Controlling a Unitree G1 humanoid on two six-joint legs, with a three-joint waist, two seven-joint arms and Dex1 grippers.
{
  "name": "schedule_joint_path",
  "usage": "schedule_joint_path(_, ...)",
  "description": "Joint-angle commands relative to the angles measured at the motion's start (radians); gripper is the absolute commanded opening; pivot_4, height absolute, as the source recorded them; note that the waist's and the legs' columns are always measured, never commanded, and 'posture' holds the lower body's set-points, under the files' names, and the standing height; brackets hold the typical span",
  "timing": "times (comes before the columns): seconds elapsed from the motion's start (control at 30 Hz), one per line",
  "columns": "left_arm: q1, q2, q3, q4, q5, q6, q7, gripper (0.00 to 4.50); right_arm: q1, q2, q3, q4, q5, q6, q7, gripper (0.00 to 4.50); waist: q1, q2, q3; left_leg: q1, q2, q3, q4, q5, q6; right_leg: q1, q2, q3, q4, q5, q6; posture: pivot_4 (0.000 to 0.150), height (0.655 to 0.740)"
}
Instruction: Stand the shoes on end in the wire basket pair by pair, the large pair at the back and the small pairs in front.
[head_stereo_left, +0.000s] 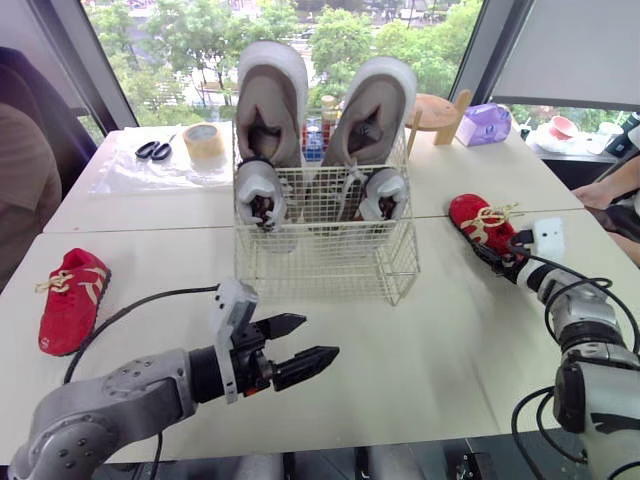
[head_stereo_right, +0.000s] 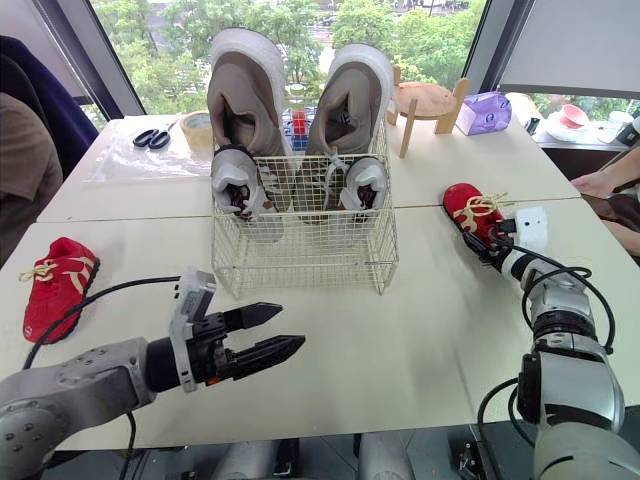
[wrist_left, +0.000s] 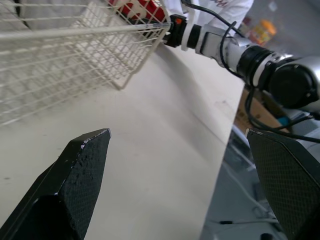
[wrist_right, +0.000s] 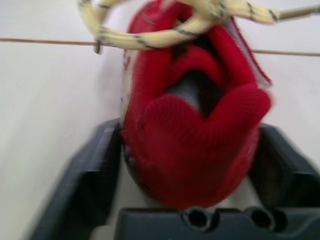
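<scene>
The wire basket (head_stereo_left: 325, 250), a box of cream-coated grid, stands at the middle of the pale table (head_stereo_left: 430, 350). At its back two large taupe shoes (head_stereo_left: 272, 100) stand on end, toes up, with thick white rubber rims. In front of them two small white-and-grey shoes (head_stereo_left: 260, 192) stand upright, their lower halves blurred behind the mesh.

To the basket's right a red shoe (wrist_right: 195, 125) of soft knitted fabric, with a cream lace flecked dark, lies on the table. The right gripper (wrist_right: 190, 150) has its heel between the black fingers (wrist_right: 92, 165), which seem pressed against both sides, though the blur leaves the contact uncertain. A second red shoe (head_stereo_left: 72, 300) lies well to the left, apart from everything.

The left gripper (head_stereo_left: 320, 337) hovers before the basket, spread wide and empty, its pads (wrist_left: 80, 175) finely cross-hatched.

Behind are a tape roll (head_stereo_left: 204, 142), scissors (head_stereo_left: 153, 150) and a purple pack (head_stereo_left: 484, 124) whose print is too small to read.
</scene>
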Motion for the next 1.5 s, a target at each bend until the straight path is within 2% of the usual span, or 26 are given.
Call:
schedule_joint_path(0.03,-0.001,0.031,0.129,-0.006,-0.070,-0.066,0.020,4.50,-0.024,0.007,-0.011,0.022,-0.006,-0.044,-0.016,1.81,-0.002,0.000,0.000,0.000,0.000,0.000,0.000,0.000,0.000,0.000,0.000,0.000,0.000,0.000,0.000,0.150,0.7400)
schedule_joint_path(0.1,-0.007,0.052,0.216,0.045,-0.222,-0.099,-0.008,4.50,-0.043,0.000,-0.028,0.004,0.008,-0.062,-0.016,1.31,-0.002,0.000,0.000,0.000,0.001,0.000,0.000,0.000,0.000,0.000,0.000,0.000,0.000,0.000,0.000,0.150,0.7400)
schedule_joint_path(0.2,-0.044,0.078,0.320,0.135,-0.410,-0.153,-0.001,4.50,-0.099,-0.027,-0.073,-0.041,0.050,-0.078,-0.025,1.31,-0.002,0.002,0.001,0.000,0.001,0.000,0.000,0.000,0.000,0.000,0.000,0.000,0.000,0.000,0.000,0.150,0.7400)
schedule_joint_path(0.3,-0.282,0.073,0.381,0.326,-0.570,-0.269,0.076,4.50,-0.305,-0.059,-0.182,-0.162,0.176,-0.059,-0.051,1.31,0.000,0.009,0.009,-0.001,0.000,0.000,0.001,0.000,-0.001,-0.001,-0.001,0.000,0.001,0.000,0.000,0.150,0.7400)
schedule_joint_path(0.37,-0.483,0.027,0.346,0.437,-0.598,-0.321,0.125,4.50,-0.413,-0.038,-0.191,-0.294,0.249,0.001,-0.001,1.31,0.001,0.015,0.013,-0.003,-0.001,0.000,0.001,0.002,-0.002,-0.003,-0.001,0.000,0.001,0.002,-0.001,0.150,0.7400)
schedule_joint_path(0.43,-0.617,0.006,0.306,0.512,-0.604,-0.312,0.136,4.50,-0.458,-0.014,-0.161,-0.456,0.301,0.075,0.057,1.31,0.002,0.014,0.013,-0.003,-0.002,0.000,0.000,0.002,-0.002,-0.004,0.001,-0.001,0.002,0.003,0.001,0.150,0.7400)
schedule_joint_path(0.57,-0.835,-0.009,0.237,0.657,-0.557,-0.259,0.122,4.50,-0.478,-0.020,-0.009,-0.831,0.345,0.236,0.190,1.31,0.005,0.003,0.007,-0.003,0.000,-0.005,-0.007,-0.001,0.002,-0.004,0.004,-0.005,0.005,0.002,0.007,0.150,0.7400)
schedule_joint_path(0.77,-0.989,0.027,0.217,0.793,-0.509,-0.117,0.000,4.50,-0.422,-0.048,0.132,-1.064,0.290,0.255,0.290,1.31,0.002,0.001,0.009,-0.004,-0.002,-0.002,-0.008,0.000,0.001,-0.005,-0.001,-0.003,0.001,0.002,0.007,0.150,0.7400)
schedule_joint_path(0.9,-1.026,0.060,0.175,0.841,-0.386,-0.021,-0.146,4.50,-0.408,-0.037,0.180,-1.099,0.240,0.221,0.315,1.31,0.005,0.001,0.009,-0.004,-0.003,-0.001,-0.003,0.000,0.001,-0.004,-0.001,-0.003,0.003,0.002,0.007,0.150,0.7400)
schedule_joint_path(1.1,-1.102,0.064,0.156,0.948,-0.221,0.031,-0.282,4.50,-0.408,0.005,0.199,-1.100,0.230,0.189,0.340,1.31,0.001,0.000,0.010,-0.004,-0.003,0.000,-0.002,0.001,-0.001,-0.004,0.000,-0.003,0.004,0.002,0.007,0.150,0.7400)
schedule_joint_path(1.37,-1.190,0.025,0.134,1.050,-0.039,0.086,-0.450,4.50,-0.393,0.043,0.228,-1.133,0.216,0.170,0.355,1.31,0.000,0.000,0.010,-0.004,-0.002,-0.001,-0.003,0.001,-0.001,-0.006,0.001,-0.003,0.005,0.002,0.007,0.150,0.7400)
schedule_joint_path(1.47,-1.200,0.005,0.151,1.069,-0.020,0.107,-0.479,3.64,-0.380,0.055,0.232,-1.154,0.216,0.178,0.346,1.29,0.001,0.000,0.010,-0.004,-0.001,-0.002,-0.003,0.001,-0.001,-0.006,0.001,-0.003,0.005,0.002,0.007,0.150,0.7400)
schedule_joint_path(1.5,-1.201,-0.001,0.160,1.071,-0.021,0.114,-0.483,3.17,-0.372,0.058,0.232,-1.162,0.215,0.182,0.341,1.29,0.001,-0.001,0.010,-0.004,-0.001,-0.002,-0.002,0.001,-0.001,-0.006,0.000,-0.003,0.005,0.002,0.007,0.150,0.7400)
